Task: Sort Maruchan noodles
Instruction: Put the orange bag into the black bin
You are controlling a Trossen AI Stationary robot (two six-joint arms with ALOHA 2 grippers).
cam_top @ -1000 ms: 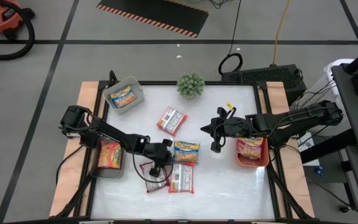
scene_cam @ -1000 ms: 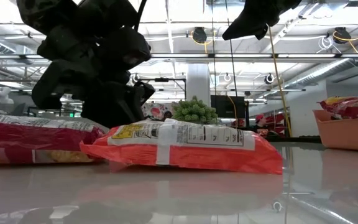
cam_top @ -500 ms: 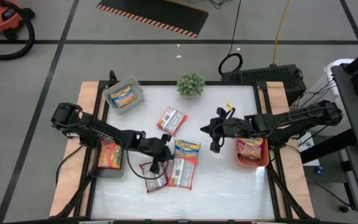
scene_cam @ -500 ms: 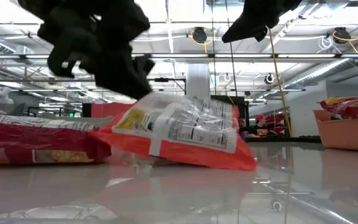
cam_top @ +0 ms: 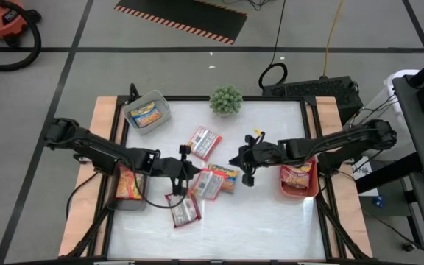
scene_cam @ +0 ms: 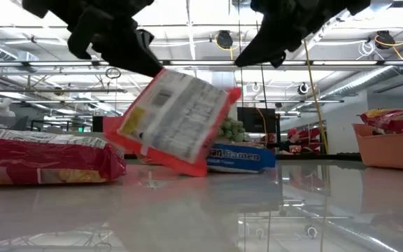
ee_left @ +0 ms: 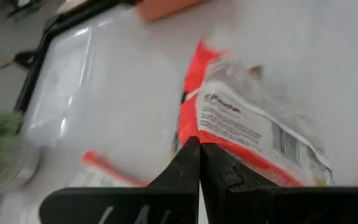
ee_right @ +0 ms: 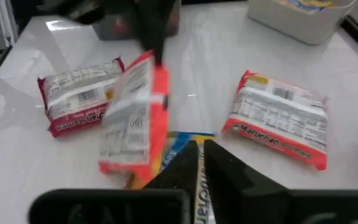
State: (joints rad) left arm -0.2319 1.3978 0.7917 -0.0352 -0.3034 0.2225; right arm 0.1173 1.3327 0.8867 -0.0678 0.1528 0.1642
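My left gripper (cam_top: 188, 171) is shut on a red-and-white Maruchan packet (cam_top: 206, 184), tipped up over the table's middle. A yellow-and-blue packet (cam_top: 224, 177) lies flat just right of it, and my right gripper (cam_top: 245, 175) hovers shut above that one (ee_right: 199, 152), touching nothing. Two more red-and-white packets lie flat, one nearer (cam_top: 184, 209) and one farther (cam_top: 203, 140). Other packets sit in the grey bins (cam_top: 147, 112) (cam_top: 129, 184) and the orange bin (cam_top: 298, 180). My left gripper pinches the packet's red sealed edge (ee_left: 190, 127) between its two fingers, which come slanting down from the table's left. The packet (scene_cam: 177, 122) hangs tilted below the fingers, printed back showing. Whether its lower corner (scene_cam: 198, 171) still meets the table, I cannot tell.
A green potted plant (cam_top: 226, 100) stands at the table's far edge. One grey bin stands at the far left corner, the other at the left edge, the orange bin at the right edge. The near right part of the white table (cam_top: 263, 221) is bare.
My left gripper has shut on the packet's edge, risen and drawn back toward the far left. The packet, flat a second ago, has tipped up on end and slid toward the yellow-and-blue one. My right gripper has sunk and reached left toward that packet.
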